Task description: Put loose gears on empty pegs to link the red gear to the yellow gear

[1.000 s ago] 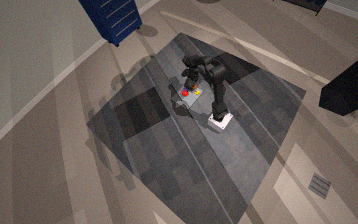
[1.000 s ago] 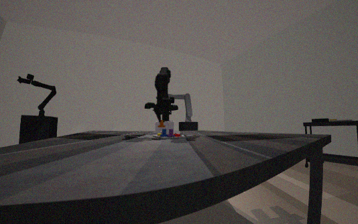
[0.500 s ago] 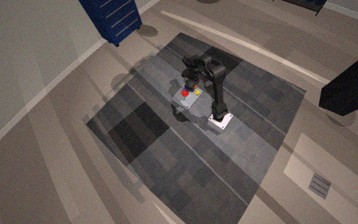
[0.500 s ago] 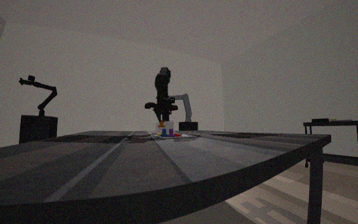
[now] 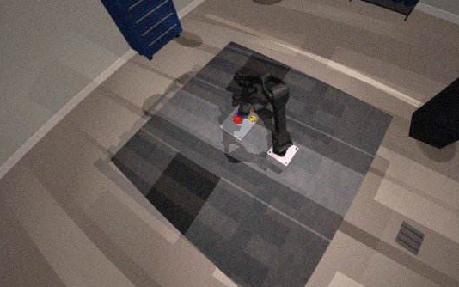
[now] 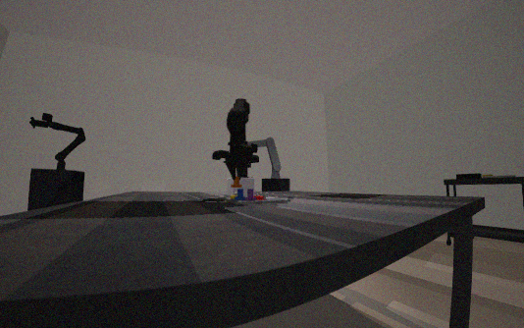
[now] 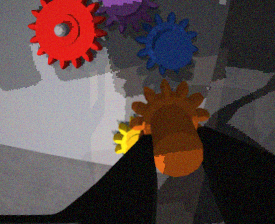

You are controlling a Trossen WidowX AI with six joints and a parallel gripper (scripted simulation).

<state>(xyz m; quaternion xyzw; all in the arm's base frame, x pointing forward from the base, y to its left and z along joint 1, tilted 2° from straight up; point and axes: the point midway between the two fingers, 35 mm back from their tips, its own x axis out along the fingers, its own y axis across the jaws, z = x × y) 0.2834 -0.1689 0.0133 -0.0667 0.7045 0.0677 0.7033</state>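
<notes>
My gripper is shut on the handle of an orange gear. The gear hangs above the grey board, partly covering the yellow gear in the wrist view. The red gear is on its peg. A purple gear stands close beside it, and a blue gear stands beside the purple one. Whether purple and blue sit flat or mesh, I cannot tell. The arm hides part of the board in the top view; empty pegs are not distinguishable.
The arm's white base plate stands on the dark patterned table, near the board. Strong shadows cross the board and the table. A blue cabinet and a side table stand away from the work table.
</notes>
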